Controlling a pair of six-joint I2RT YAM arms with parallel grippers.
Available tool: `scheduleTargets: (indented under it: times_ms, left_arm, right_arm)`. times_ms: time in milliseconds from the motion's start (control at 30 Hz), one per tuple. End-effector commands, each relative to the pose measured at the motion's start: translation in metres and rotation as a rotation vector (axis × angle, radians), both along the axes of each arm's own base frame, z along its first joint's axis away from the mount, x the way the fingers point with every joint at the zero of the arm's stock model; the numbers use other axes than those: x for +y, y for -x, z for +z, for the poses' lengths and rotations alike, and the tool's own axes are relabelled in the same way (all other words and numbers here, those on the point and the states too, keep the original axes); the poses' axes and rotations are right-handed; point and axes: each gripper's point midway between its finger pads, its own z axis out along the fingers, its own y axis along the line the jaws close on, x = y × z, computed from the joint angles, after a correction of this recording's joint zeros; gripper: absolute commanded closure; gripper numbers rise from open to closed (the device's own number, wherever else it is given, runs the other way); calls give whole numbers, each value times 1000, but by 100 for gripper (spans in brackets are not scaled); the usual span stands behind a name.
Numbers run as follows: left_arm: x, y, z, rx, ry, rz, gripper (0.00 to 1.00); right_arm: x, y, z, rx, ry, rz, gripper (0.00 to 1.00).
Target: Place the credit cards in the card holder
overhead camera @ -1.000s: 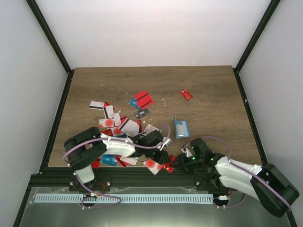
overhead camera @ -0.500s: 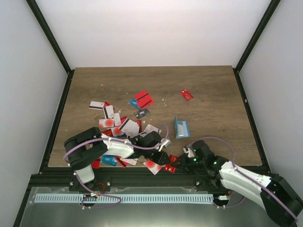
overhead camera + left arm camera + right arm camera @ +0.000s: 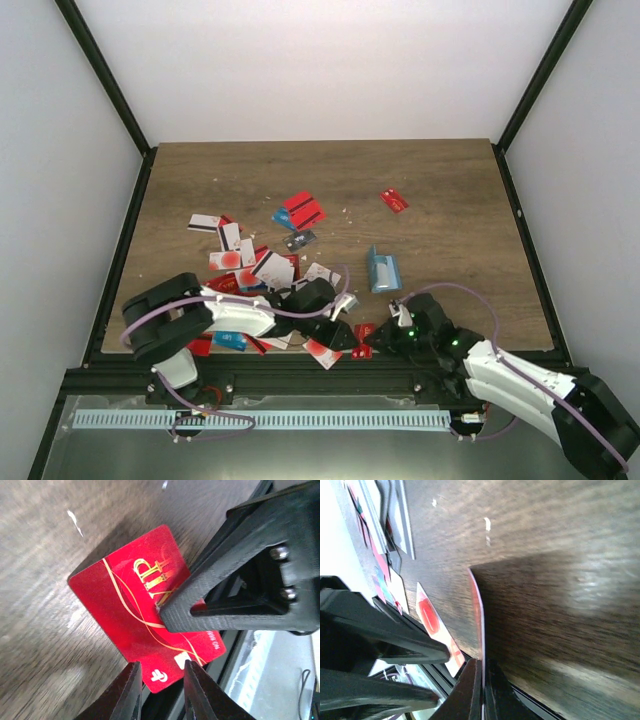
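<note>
My right gripper (image 3: 378,338) is shut on a red VIP credit card (image 3: 362,340) at the table's near edge; it also shows edge-on in the right wrist view (image 3: 479,625) between the shut jaws (image 3: 482,682). In the left wrist view the same card (image 3: 135,615) is face-on, with the right gripper's black finger (image 3: 240,590) over it. My left gripper (image 3: 160,690) is open, and the card's lower corner lies between its fingertips. In the top view the left gripper (image 3: 345,333) sits just left of the card. The teal card holder (image 3: 382,270) lies behind them, apart.
Several red, white and blue cards (image 3: 250,265) lie scattered left of centre. A white card with a red dot (image 3: 322,352) lies near the front rail and also shows in the right wrist view (image 3: 432,625). One red card (image 3: 394,200) lies alone at the far right.
The right gripper with the red card has shifted a little back, away from the near edge. The left arm's elbow has swung left.
</note>
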Motion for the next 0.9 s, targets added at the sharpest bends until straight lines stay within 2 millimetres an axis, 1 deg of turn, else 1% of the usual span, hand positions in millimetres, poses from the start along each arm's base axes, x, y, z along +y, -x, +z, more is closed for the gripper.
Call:
scheduleTargets:
  times_ms: [0, 133, 200, 267, 367, 500, 600, 733, 800, 867]
  left_arm:
    - [8, -29, 39, -88, 82, 93, 72]
    - [31, -62, 73, -159, 147, 181, 65]
    - [41, -74, 92, -204, 188, 209, 61]
    - [51, -83, 117, -250, 252, 220, 56]
    - [61, -92, 142, -277, 328, 219, 50]
    - [70, -96, 168, -304, 418, 196, 43]
    - [71, -90, 184, -317, 485, 151, 41]
    - [67, -84, 197, -319, 549, 100, 41]
    - [65, -82, 201, -318, 565, 85, 43]
    - [64, -81, 204, -318, 578, 74, 44]
  right_arm:
    - [-5, -16, 11, -66, 80, -18, 99]
    - [5, -42, 50, -208, 41, 5, 99]
    - [11, -54, 72, -288, -9, 32, 99]
    - [16, -66, 93, -364, -65, 54, 99]
    - [23, -77, 126, -468, -152, 82, 99]
    - [30, -84, 170, -609, -267, 126, 99]
    - [36, -84, 195, -685, -326, 171, 99]
    - [42, -79, 219, -759, -407, 226, 99]
    - [44, -76, 227, -776, -442, 250, 99]
    - [46, -74, 231, -781, -460, 263, 99]
